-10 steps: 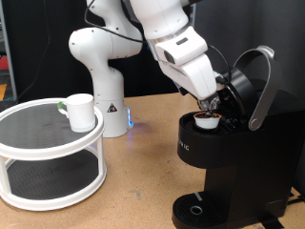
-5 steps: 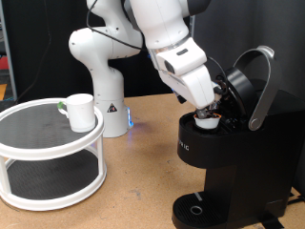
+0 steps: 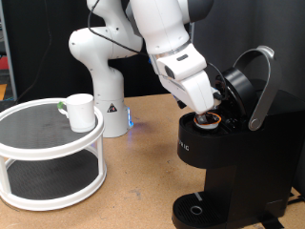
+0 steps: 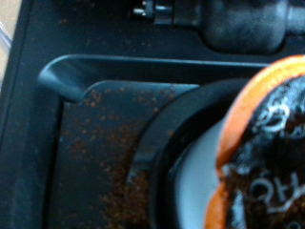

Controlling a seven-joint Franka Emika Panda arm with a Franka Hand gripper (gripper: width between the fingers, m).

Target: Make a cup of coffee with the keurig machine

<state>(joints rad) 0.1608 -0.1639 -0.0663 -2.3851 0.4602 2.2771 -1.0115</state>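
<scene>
The black keurig machine (image 3: 229,167) stands at the exterior view's right with its silver-grey lid handle (image 3: 259,86) raised and the pod chamber open. My gripper (image 3: 206,112) is down at the chamber, right over the coffee pod (image 3: 206,121) that sits in it; the fingers are hidden by the hand. In the wrist view the pod (image 4: 262,143) fills the frame edge, orange-rimmed with a dark top, inside the black chamber (image 4: 105,124), which is dusted with coffee grounds. The white cup (image 3: 80,111) stands on a round stand at the exterior view's left, far from the gripper.
The white two-tier round stand (image 3: 29,143) with mesh shelves carries the cup on its top tier. The robot's white base (image 3: 100,67) stands behind it. The machine's round drip base (image 3: 195,210) holds nothing. Wooden table surface (image 3: 133,181) lies between stand and machine.
The hand has lowered a little and shifted left onto the pod chamber; the pod's white side, plain a second ago, is now mostly covered. The cup and lid have not moved.
</scene>
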